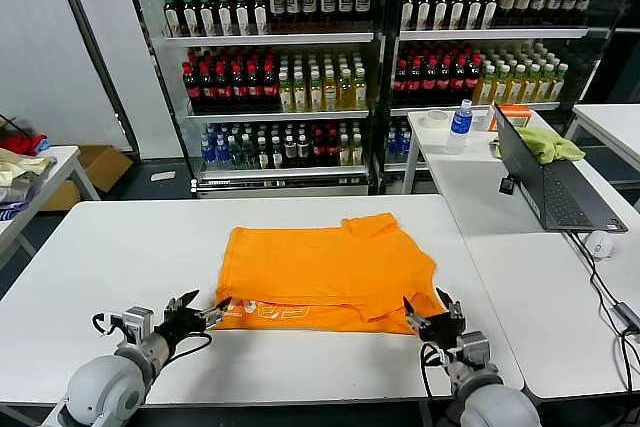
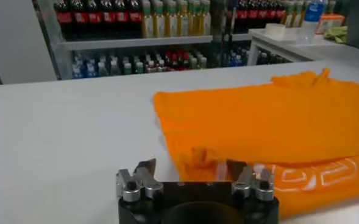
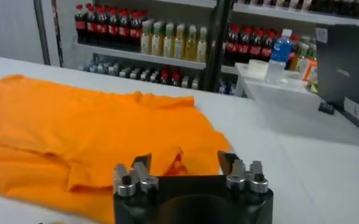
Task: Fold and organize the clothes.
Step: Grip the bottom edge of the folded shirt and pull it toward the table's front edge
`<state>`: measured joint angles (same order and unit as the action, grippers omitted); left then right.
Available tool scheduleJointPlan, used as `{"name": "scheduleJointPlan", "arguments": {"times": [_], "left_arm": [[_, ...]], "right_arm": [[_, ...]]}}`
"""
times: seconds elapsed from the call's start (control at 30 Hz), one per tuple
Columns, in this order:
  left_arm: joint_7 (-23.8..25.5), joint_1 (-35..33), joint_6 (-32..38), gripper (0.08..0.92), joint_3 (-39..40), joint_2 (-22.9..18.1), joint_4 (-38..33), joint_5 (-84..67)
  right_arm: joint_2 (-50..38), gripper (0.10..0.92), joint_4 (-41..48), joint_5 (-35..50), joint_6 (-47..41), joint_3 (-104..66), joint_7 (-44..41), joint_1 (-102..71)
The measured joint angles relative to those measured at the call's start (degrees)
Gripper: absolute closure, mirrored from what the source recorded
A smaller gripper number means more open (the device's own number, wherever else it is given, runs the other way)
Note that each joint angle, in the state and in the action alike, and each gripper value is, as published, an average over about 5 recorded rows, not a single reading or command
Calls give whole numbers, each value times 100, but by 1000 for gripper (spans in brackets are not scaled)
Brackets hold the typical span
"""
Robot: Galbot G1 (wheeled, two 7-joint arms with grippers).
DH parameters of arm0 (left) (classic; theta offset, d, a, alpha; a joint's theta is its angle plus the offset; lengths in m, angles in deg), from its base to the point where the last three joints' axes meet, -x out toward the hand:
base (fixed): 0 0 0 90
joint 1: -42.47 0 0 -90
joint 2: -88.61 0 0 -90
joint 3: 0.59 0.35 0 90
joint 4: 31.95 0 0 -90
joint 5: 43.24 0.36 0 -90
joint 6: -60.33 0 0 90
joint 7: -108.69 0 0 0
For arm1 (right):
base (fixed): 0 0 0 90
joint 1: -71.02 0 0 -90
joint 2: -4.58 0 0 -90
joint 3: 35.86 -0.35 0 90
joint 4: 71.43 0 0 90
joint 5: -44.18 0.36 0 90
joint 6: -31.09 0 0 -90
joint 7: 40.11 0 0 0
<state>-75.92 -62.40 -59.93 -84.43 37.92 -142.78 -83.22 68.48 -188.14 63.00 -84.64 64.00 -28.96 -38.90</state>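
You are looking at a white table (image 1: 130,247) that is standing in front of two glass-door coolers (image 1: 380,57) filled with rows of bottles. A second white table (image 1: 480,187) is standing to the right, and it is carrying one open black laptop (image 1: 550,182), one yellow-green cloth (image 1: 545,142), one blue-labelled water bottle (image 1: 460,125) and one white mouse (image 1: 600,244). At the far left a pile of pale yellow and red fabric (image 1: 22,162) is lying on another table.

One orange T-shirt (image 1: 330,267) is lying flat and partly folded in the middle of the main table, with white lettering showing along its near edge.

Two grippers are moving at that near edge. The left gripper (image 1: 205,315) is at the shirt's near left corner with its fingers spread apart and holding nothing. The right gripper (image 1: 430,319) is at the near right corner, its fingers also spread and empty.

The left wrist view is showing you the lettering (image 2: 313,176) from close, just beside one finger; the right wrist view is showing only plain orange fabric (image 3: 81,128) beyond its fingers, not the lettering
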Motion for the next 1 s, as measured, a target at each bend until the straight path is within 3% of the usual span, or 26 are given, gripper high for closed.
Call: {"name": "scheduleJointPlan", "arguments": {"times": [0.23,0.43,1.0], "left_arm": [[-199,-93,-124,177,59,-92,-31,-23],[-337,-136,-191,218,116,-111,-29,-37],[-341,-139,-228,707,313,-228,5,167]], "right_arm": [[86,214,58,103,-59,4,72,-128],[127,362,115,228,-105,2,129,-190],[209,853,234,520,-71,-32,126,-235]]}}
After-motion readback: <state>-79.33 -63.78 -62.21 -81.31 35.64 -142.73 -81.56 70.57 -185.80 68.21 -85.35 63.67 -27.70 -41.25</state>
